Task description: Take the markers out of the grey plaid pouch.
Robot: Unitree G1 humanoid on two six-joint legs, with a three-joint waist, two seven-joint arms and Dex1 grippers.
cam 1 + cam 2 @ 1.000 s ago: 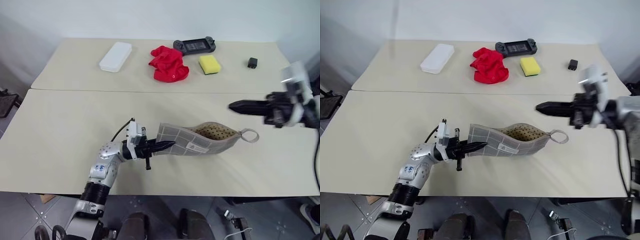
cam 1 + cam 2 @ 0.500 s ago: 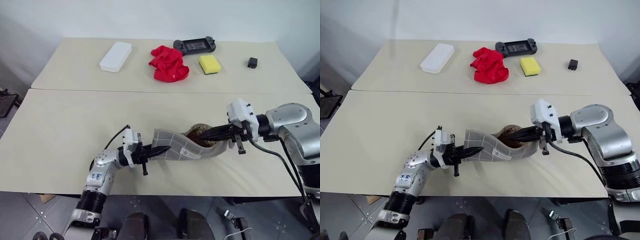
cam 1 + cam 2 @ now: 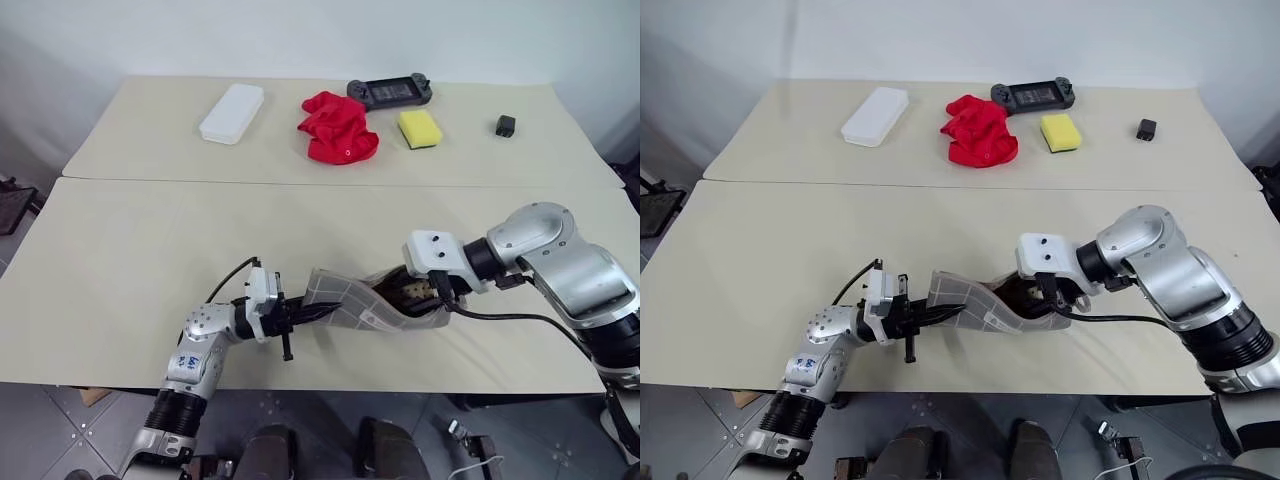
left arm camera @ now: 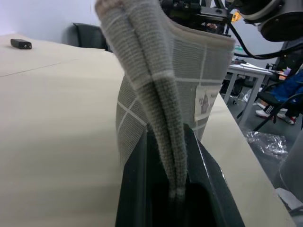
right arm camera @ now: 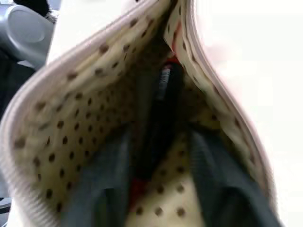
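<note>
The right gripper (image 5: pixel 156 189) is now inside the mouth of the grey plaid pouch (image 3: pixel 365 305); a second ago it hung well off to the pouch's loop end, above the table (image 3: pixel 120 260), with its fingers together and pointing level. Since then it has swung in toward the pouch and tipped downward, and its fingers (image 5: pixel 109 184) have parted. The pouch has buckled meanwhile: it lay nearly straight before and now humps up in the middle, mouth gaping.

For the task this looks like the reach-in stage: nothing is out yet, and the markers are in the pouch. In the right wrist view a dark marker (image 5: pixel 161 118) with a red tip lies along the dotted lining, between the two spread fingers, but whether they touch it I cannot tell.

The left gripper (image 4: pixel 165 198) stays clamped on the pouch's closed end, the folded fabric pinched between its fingers, the arm low and pointing level along the pouch toward the right arm. The right forearm comes in from the far side of the pouch's mouth, wrist bent steeply down into the opening.

Beyond the pouch, at the table's back, sit a white case (image 3: pixel 231 112), a red cloth (image 3: pixel 338 128) and a yellow sponge (image 3: pixel 419 128)
</note>
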